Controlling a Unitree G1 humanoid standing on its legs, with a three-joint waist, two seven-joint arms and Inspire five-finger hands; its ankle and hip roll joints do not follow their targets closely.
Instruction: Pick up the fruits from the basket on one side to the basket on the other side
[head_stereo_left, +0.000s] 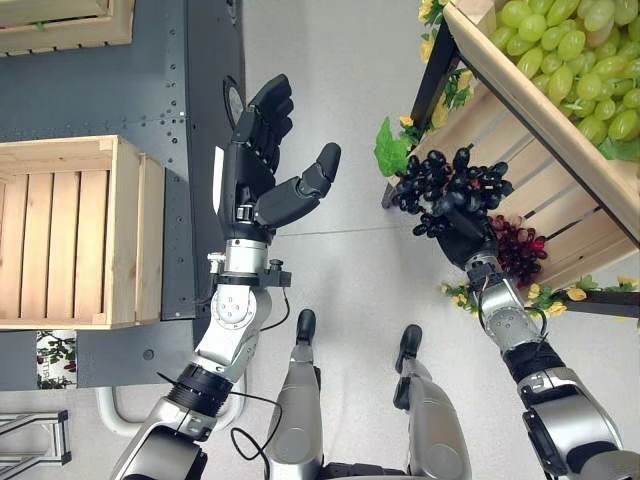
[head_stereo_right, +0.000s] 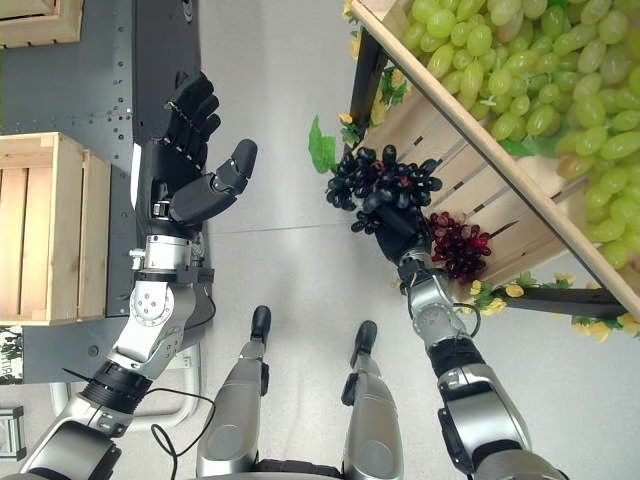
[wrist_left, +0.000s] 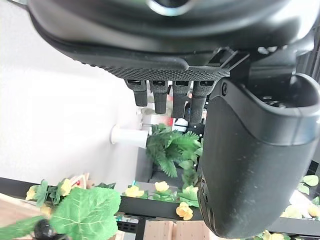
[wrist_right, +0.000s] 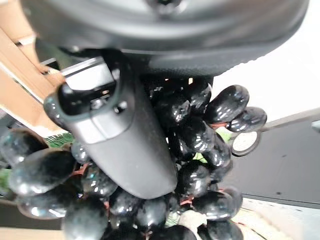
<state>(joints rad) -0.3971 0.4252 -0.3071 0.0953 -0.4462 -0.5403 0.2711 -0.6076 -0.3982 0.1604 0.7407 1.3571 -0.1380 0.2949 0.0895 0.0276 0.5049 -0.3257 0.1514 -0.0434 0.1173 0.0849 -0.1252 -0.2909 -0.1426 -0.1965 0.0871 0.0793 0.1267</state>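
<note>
Grapes make up the load: a bunch of black grapes (head_stereo_left: 448, 185) sits in the right hand (head_stereo_left: 468, 238), whose fingers and thumb are curled round it, as the right wrist view shows with the dark thumb (wrist_right: 120, 145) pressed across the glossy berries. In the head views this bunch hangs at about 2 o'clock from the picture's centre, held in the air just off the lower edge of a tilted wooden crate (head_stereo_left: 560, 150) on a dark stand. A separate crate above it, at 1 to 2 o'clock, holds a mass of green grapes (head_stereo_left: 575, 55), and a bunch of red grapes (head_stereo_left: 518, 250) lies against the lower crate's slats, just beside the right wrist and touching or nearly touching the hand; which of the two I cannot tell. Artificial green leaves (head_stereo_left: 392, 150) and small yellow flowers (head_stereo_left: 575, 293) trim the crate's stand. The left hand (head_stereo_left: 262, 165) is raised at about 10 to 11 o'clock from centre, palm facing inward, fingers straight and spread, thumb standing out, holding nothing; its own wrist view shows the fingers (wrist_left: 165, 95) extended in a row with the same leaves and flowers beyond them. At 9 o'clock a pale slatted wooden crate (head_stereo_left: 70, 235) rests on a dark grey table (head_stereo_left: 110, 95), well apart from the black bunch. Another wooden crate (head_stereo_left: 60, 25) shows at 11 o'clock, at the top edge. Light grey floor (head_stereo_left: 340, 270) lies between the two sides.
</note>
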